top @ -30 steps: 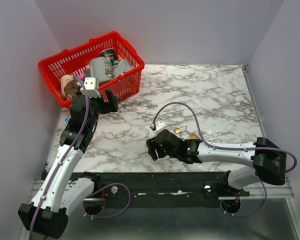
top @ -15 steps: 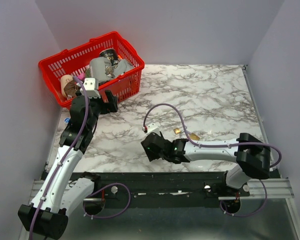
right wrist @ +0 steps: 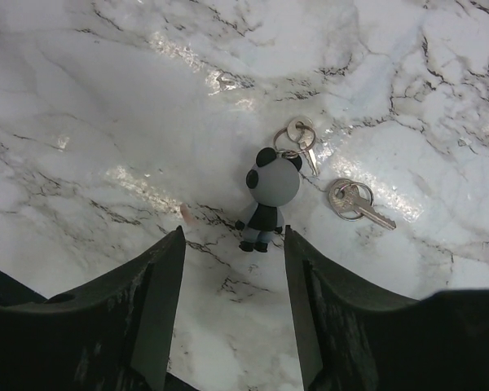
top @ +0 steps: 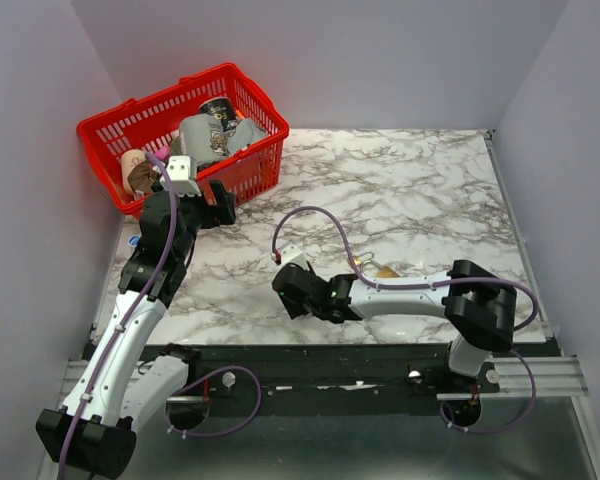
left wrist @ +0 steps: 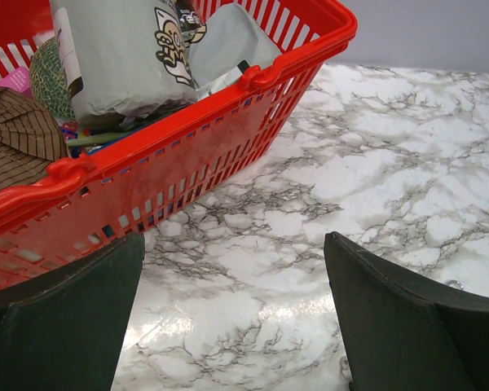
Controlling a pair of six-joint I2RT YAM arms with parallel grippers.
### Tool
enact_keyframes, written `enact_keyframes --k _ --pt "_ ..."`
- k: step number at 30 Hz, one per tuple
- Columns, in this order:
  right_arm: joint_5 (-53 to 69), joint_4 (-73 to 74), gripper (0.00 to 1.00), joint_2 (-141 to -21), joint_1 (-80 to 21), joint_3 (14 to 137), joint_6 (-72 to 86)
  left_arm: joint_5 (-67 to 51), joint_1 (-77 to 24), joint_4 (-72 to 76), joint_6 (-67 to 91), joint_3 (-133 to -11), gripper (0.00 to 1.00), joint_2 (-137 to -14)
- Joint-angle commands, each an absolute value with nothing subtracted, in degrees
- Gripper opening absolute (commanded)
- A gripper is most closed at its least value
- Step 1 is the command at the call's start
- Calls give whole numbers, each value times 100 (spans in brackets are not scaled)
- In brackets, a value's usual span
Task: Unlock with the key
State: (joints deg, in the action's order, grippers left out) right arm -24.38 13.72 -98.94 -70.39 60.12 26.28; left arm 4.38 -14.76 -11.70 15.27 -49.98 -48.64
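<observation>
Unlock barely started, nothing held. Key (right wrist: 310,155) lies on the worktop (right wrist: 106,98), ringed to the panda fob's (right wrist: 269,191) head; second key (right wrist: 360,205) just beside the fob. Right end effector (right wrist: 233,235) straddles the fob's feet, jaws apart, no contact. Brass padlock (top: 386,271) right of the fob, untouched. Left end effector (left wrist: 234,252) well away from the fob, wide apart, empty. Red basket (left wrist: 228,138) holds a grey pouch (left wrist: 118,57) and a brown striped item (left wrist: 16,134).

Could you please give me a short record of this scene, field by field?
Left claw: open, empty, facing the red basket
Right claw: open, aimed at the panda keyring, not touching it
Small key: on the panda's ring
Second key: flat on the marble table, beside the panda
</observation>
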Motion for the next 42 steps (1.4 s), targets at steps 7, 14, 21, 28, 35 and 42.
enact_keyframes --k 7,14,21,28,35,42 --pt "-2294 1257 58 -10019 -6662 6108 2540 308 -1494 -1116 1608 -4931 99 -4772" --pt "-2285 1257 57 -10151 -6662 6161 2540 316 -1503 -1125 1608 -4931 99 -4764" --pt "-2294 1257 57 -10353 -6653 6337 2470 308 -1503 -1125 1617 -4931 99 -4755" --pt "-2180 1204 54 -10582 -6636 6539 2347 351 -1503 -1142 1617 -4931 99 -4729" --pt "-2057 1187 42 -10670 -6522 6557 2426 369 -1503 -1160 1617 -4939 99 -4737" --pt "-1907 1195 18 -10767 -6399 6557 2514 360 -1503 -1160 1617 -4939 99 -4746"
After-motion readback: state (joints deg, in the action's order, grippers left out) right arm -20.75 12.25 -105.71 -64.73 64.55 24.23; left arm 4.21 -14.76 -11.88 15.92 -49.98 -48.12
